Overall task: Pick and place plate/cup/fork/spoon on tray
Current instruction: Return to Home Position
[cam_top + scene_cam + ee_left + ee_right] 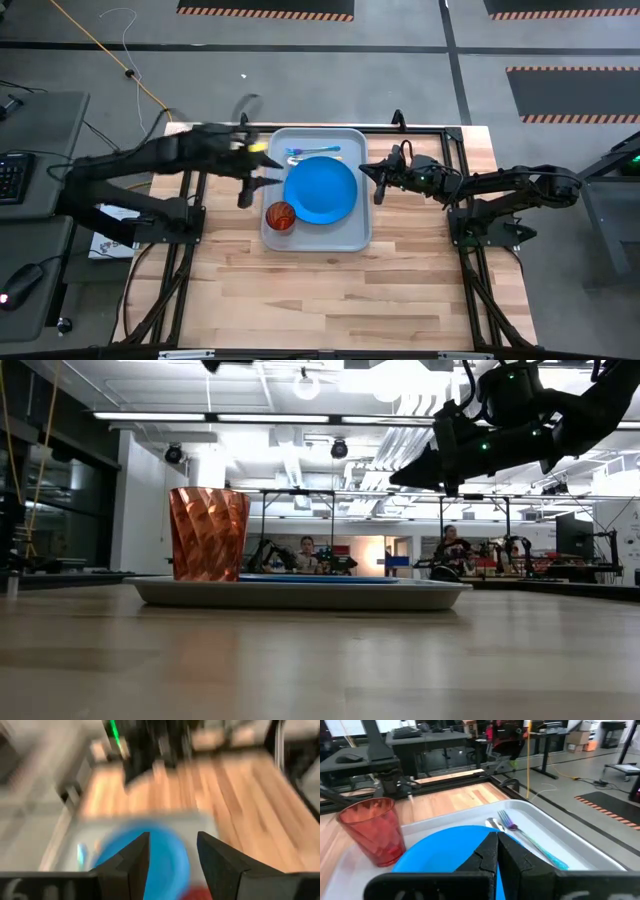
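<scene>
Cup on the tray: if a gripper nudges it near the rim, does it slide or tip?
The cup stands upright on the tray, taller than wide and narrower at its base, so a high push likely tips it. It looks thin, translucent and empty, so probably light. Once down, being round, it could roll toward the plate beside it.

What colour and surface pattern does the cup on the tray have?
The cup is translucent red-orange with a twisted, faceted ribbing; the low view shows it best.
</scene>
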{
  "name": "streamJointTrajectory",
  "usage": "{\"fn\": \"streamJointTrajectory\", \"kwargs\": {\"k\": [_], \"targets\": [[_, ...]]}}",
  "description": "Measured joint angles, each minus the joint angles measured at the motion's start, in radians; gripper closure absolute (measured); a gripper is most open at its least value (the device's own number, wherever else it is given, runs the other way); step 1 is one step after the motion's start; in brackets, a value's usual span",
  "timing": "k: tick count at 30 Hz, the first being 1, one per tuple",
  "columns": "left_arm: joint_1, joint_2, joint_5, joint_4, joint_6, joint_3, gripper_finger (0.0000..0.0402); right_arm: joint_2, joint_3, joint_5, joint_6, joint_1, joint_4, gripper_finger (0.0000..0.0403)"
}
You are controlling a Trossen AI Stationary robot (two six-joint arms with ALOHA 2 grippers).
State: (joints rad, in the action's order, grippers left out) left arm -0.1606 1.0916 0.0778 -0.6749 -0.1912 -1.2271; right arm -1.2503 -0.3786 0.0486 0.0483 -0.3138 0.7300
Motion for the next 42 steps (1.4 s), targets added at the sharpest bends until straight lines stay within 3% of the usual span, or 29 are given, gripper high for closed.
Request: {"fn": "streamJointTrajectory", "kwargs": {"k": [6, 11, 15, 21, 29, 42], "targets": [[-0.043, -0.26, -0.055, 0.636, -0.029, 0.395, 0.026, 0.0, 0.0, 0.011, 0.004, 0.0, 0.0, 0.0402], [-0.081, -0.375, -0.05, 0.832, 0.006, 0.64, 0.0272, 0.0, 0.0, 0.011, 0.004, 0.0, -0.005, 0.0402], [-0.059, -0.443, -0.009, 0.856, 0.108, 0.778, 0.0304, 0.0, 0.0, 0.01, 0.004, 0.0, -0.009, 0.0402], [0.037, -0.587, -0.029, 0.856, 0.157, 0.904, 0.0393, 0.0, 0.0, 0.007, 0.073, 0.0, -0.011, 0.0402], [0.136, -0.848, -0.146, 0.849, 0.146, 1.006, 0.0399, 0.0, 0.0, 0.007, 0.084, 0.0, -0.018, 0.0402], [0.138, -1.039, -0.099, 0.696, 0.162, 1.057, 0.0401, 0.0, 0.0, 0.007, 0.107, 0.0, -0.037, 0.0402]]}}
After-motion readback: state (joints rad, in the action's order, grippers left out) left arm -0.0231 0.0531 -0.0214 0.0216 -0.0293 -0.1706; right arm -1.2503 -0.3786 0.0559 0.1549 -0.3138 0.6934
